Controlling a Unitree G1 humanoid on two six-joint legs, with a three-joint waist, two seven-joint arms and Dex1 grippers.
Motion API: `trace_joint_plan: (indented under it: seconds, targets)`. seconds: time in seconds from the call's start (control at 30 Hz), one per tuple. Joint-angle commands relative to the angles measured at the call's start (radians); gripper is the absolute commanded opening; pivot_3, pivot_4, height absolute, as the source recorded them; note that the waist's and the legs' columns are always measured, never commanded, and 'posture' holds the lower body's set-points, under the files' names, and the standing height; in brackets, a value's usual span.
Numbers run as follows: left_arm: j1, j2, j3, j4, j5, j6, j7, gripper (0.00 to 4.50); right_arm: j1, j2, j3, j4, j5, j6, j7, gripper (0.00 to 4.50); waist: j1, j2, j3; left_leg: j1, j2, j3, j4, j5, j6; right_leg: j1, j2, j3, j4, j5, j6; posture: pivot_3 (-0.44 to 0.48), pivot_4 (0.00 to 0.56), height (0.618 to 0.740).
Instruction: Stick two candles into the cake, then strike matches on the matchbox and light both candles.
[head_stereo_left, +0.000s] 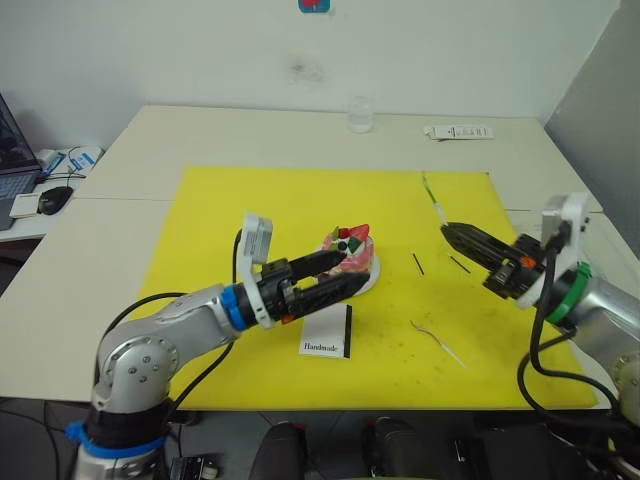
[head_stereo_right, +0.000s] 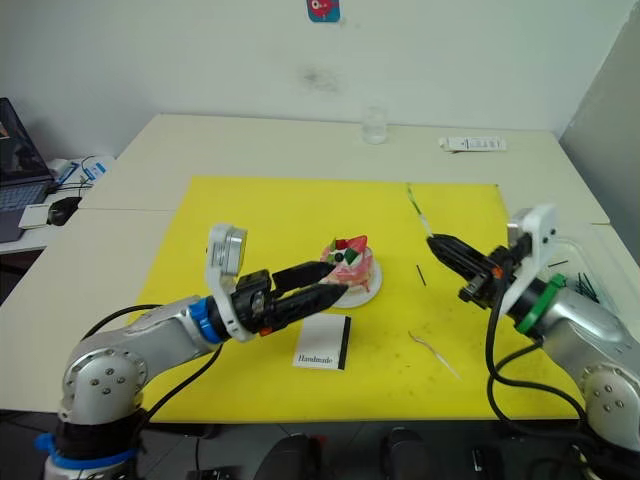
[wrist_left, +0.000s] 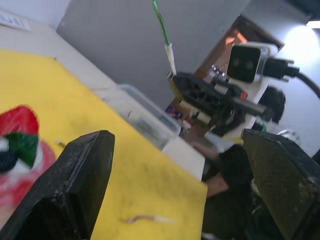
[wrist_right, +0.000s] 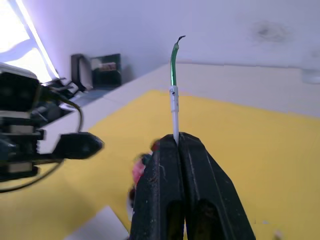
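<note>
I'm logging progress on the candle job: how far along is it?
Early. No candle stands in the cake yet. In hand: the right gripper is shut on the green candle, held off the mat; the left gripper is open beside the cake. Left: plant it, then the pinkish-tan candle lying on the mat, then strike the matches on the matchbox.

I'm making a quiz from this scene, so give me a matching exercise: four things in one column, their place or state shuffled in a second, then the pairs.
1. green candle
2. pinkish-tan candle
3. matchbox
4. left gripper

A. lying flat on the yellow mat
B. open, beside the cake
C. pinched in the right gripper
D. white, printed "Handmade"

Pairs: 1-C, 2-A, 3-D, 4-B
</note>
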Motion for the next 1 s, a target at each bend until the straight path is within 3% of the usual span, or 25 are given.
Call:
trace_joint_plan:
  seconds: [0.03, 0.27, 0.67, 0.77, 1.0]
  targets:
    - [-0.052, -0.054, 0.026, 0.007, -0.155, -0.054, 0.115, 4.5, -0.054, 0.021, 0.013, 0.022, 0.187, 0.026, -0.07, 0.07, 0.0, 0.0, 0.0, 0.0, 0.0, 0.0, 0.0, 0.0, 0.0, 0.0, 0.0, 0.0, 0.0, 0.0, 0.0, 0.0, 0.15, 0.74]
    - [-0.06, -0.064, 0.007, 0.022, -0.337, -0.093, 0.188, 4.5, -0.109, 0.015, 0.082, 0.066, 0.433, 0.025, -0.179, 0.07, -0.001, 0.0, 0.0, 0.001, 0.0, 0.001, 0.0, 0.0, 0.0, 0.0, 0.0, 0.001, 0.0, 0.0, 0.0, 0.0, 0.15, 0.74]
    - [-0.07, -0.014, -0.027, 0.027, -0.385, -0.087, 0.147, 4.5, -0.112, -0.072, 0.167, 0.069, 0.62, -0.002, -0.246, 0.07, 0.0, 0.0, 0.0, 0.0, -0.001, 0.001, 0.0, 0.0, 0.0, 0.0, 0.002, 0.001, -0.001, 0.0, 0.0, 0.0, 0.15, 0.74]
    - [-0.071, -0.016, -0.032, 0.033, -0.385, -0.093, 0.141, 3.91, -0.113, -0.083, 0.181, 0.07, 0.632, -0.008, -0.248, 0.0, 0.0, 0.0, 0.0, 0.0, -0.001, 0.001, 0.0, 0.0, 0.0, 0.0, 0.002, 0.001, -0.001, 0.0, 0.0, 0.0, 0.15, 0.74]
    - [-0.082, -0.036, -0.041, 0.063, -0.376, -0.107, 0.126, 1.81, -0.124, -0.091, 0.213, 0.083, 0.634, -0.018, -0.241, 0.0, 0.0, 0.0, 0.0, 0.0, -0.001, 0.001, 0.0, 0.0, 0.0, 0.0, 0.002, 0.0, -0.001, 0.0, 0.0, 0.0, 0.15, 0.74]
